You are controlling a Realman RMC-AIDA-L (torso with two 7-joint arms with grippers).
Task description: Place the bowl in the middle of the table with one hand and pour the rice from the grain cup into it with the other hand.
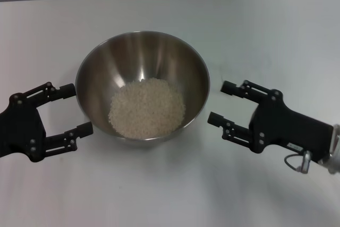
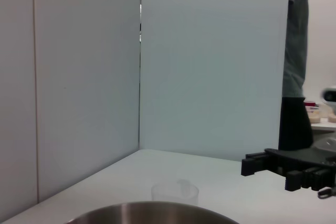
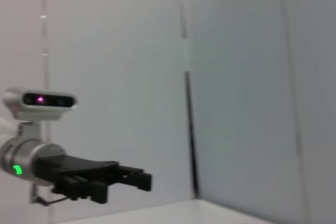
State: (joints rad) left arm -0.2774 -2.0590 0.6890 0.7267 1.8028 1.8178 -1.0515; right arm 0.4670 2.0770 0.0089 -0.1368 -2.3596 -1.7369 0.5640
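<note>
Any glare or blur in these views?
Head view: soft streaky glare inside the bowl, faint shadow beneath it, rice sharp. Left wrist view: cup faint against the white table. Right wrist view: the far hand looks soft.

Rice (image 1: 147, 108) heaped in bowl (image 1: 95, 70) (both grippers seemingly open).

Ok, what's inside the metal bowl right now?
A heap of rice lies at the bottom of the bowl, leaning toward its near side. The bowl floor beneath the heap is covered. Nothing else shows inside.
</note>
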